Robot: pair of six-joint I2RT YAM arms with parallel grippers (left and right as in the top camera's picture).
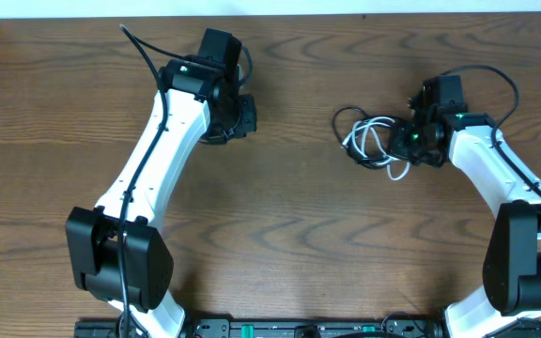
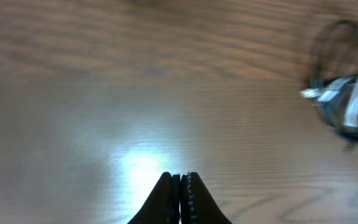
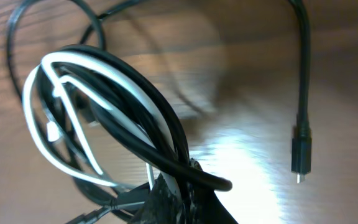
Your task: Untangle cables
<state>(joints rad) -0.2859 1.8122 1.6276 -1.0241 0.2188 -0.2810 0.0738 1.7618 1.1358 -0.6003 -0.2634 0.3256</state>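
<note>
Black cable and white cable lie looped together at the table's right side. They are light, limp cords, likely to drag each other. The right gripper is clamped on both strands; the left gripper is closed, empty and well apart, and could take the free plug.

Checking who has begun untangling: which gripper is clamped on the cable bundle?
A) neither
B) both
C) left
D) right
D: the right gripper is shut on the tangled black and white cables, while the left gripper is shut on nothing above the bare table.
</note>
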